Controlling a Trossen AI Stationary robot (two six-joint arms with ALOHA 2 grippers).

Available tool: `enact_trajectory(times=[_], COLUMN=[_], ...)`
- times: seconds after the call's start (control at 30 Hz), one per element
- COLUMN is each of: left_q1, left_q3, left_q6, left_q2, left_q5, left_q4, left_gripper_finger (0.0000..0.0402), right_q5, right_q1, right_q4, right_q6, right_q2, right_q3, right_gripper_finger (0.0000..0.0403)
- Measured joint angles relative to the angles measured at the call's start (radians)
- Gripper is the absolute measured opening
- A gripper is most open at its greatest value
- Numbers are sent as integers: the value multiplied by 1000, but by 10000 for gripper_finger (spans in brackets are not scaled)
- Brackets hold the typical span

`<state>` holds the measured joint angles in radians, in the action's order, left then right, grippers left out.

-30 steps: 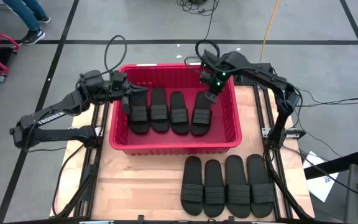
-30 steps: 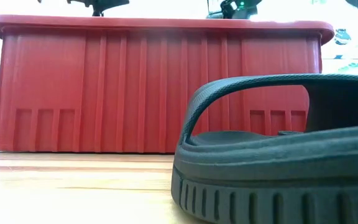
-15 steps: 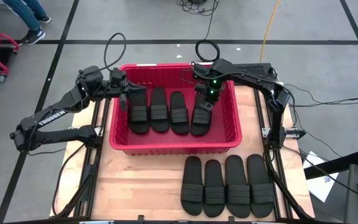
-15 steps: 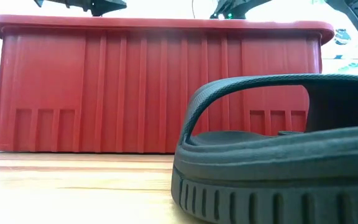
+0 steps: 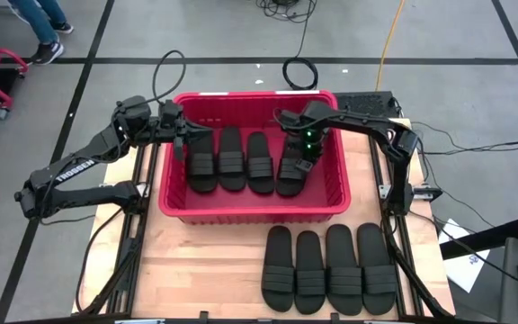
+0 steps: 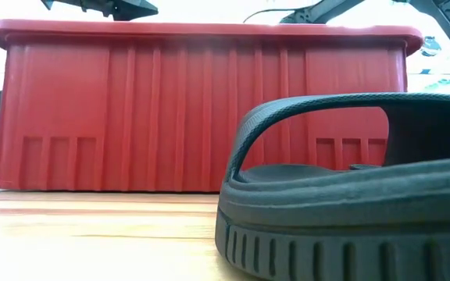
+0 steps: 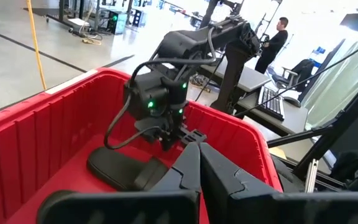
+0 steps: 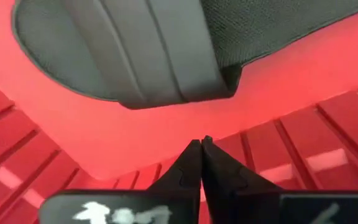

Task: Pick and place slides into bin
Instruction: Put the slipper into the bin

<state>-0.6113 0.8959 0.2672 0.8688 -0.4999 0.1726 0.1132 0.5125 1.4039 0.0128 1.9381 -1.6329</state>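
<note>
Slides: eight matte black slip-on sandals in all, four in the bin and four on the table.
Slides in the bin (image 5: 239, 162): four lie side by side on the bin floor, straps up, running from the 9 o'clock wall toward the 3 o'clock wall; the one nearest 3 o'clock (image 5: 290, 167) sits slightly tilted against its neighbours.
Slides on the table (image 5: 328, 267): four lie in a neat row, touching one another, at about 5 o'clock from the bin; one of them (image 6: 350, 195) fills the near part of the low view.
Bin (image 5: 252, 211): one large red rectangular crate with a thick rim, standing on the wooden table (image 5: 205, 265) toward its 12 o'clock side.
Left gripper (image 5: 184, 137): one, fingers pressed together and holding nothing, hanging over the bin's 9 o'clock end, high above the outermost slide there.
Right gripper (image 5: 306, 166): one, fingers together with nothing between them, low inside the bin at its 3 o'clock end, right beside the tilted slide; its wrist view shows the joined fingertips (image 8: 199, 163) over the red floor, just short of that slide's strap (image 8: 160, 56).
Arms: two dark arms, the left reaching in from 9 o'clock, the right from 2 o'clock.
Person: one stands far off in the room behind, seen in the left wrist view (image 7: 277, 38); legs of another person show at the 11 o'clock corner of the high view (image 5: 41, 25).
</note>
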Motion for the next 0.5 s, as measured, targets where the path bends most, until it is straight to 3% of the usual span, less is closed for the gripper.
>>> enact_trajectory(times=[0.23,0.5], left_q1=[0,0], left_q3=[0,0], left_q6=[-10,-22], left_q2=[0,0], left_q5=[2,3], left_q4=[-2,-2], left_gripper_finger=[6,12], right_q5=[-23,-184], right_q1=[-3,-16], right_q4=[-82,-177], right_q6=[-39,37], right_q2=[-1,-1], right_q3=[34,94], right_gripper_finger=[0,0])
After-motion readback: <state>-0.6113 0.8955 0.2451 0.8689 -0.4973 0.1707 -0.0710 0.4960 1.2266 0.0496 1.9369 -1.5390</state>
